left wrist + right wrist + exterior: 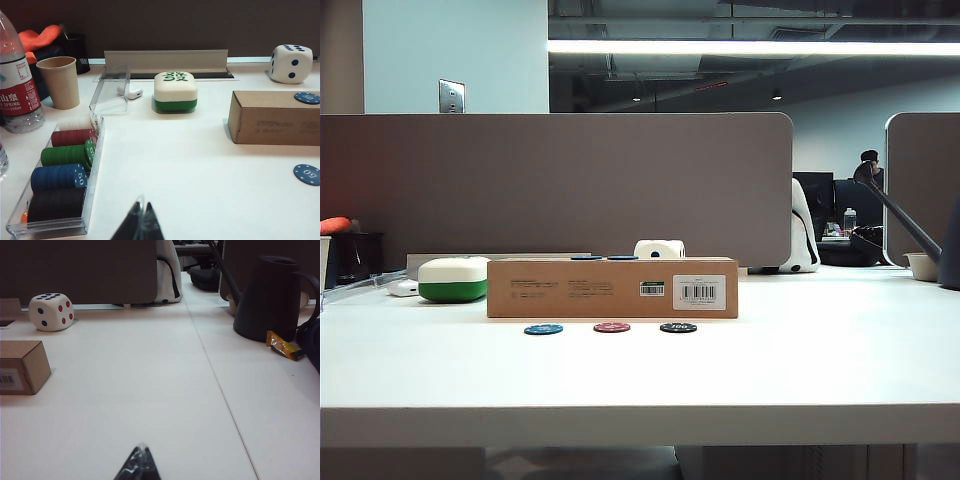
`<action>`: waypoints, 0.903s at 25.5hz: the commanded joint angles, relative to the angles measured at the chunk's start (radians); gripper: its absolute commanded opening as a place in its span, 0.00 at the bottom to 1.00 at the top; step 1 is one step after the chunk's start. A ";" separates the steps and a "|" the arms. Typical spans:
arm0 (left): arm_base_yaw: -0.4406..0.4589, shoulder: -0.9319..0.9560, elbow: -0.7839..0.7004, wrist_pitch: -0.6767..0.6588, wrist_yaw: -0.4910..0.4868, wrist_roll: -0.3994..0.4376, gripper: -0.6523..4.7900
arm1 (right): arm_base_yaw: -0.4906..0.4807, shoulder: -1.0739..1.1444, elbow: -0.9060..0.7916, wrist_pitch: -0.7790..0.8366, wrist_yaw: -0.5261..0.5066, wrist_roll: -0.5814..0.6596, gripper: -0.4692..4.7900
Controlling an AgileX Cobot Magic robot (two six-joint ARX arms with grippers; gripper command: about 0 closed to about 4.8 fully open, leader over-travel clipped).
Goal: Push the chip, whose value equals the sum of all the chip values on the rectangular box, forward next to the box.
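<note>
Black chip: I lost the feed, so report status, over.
Left tool and right tool both low over the table, shut, holding nothing. Black chip untouched in front of the box, right of the red chip. Nothing blocking.

Bright overhead strip light (750, 47), glare-washed white table (640, 370), dim soft-focus background.

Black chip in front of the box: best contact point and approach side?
Don't pinch it: the black chip lies flat on the table. Set closed fingertips on its near rim and push toward the rectangular box. The right gripper, which looks shut, seems nearer than the left gripper.
</note>
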 commanded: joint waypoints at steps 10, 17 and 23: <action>0.000 0.000 0.004 0.013 -0.003 0.000 0.11 | 0.000 0.000 -0.005 0.016 -0.001 -0.003 0.08; -0.001 0.095 0.019 0.013 -0.003 0.000 0.11 | 0.000 0.000 -0.005 0.016 -0.001 -0.003 0.08; -0.002 0.341 0.091 0.006 -0.003 0.000 0.11 | 0.000 0.000 -0.005 0.016 -0.001 -0.003 0.08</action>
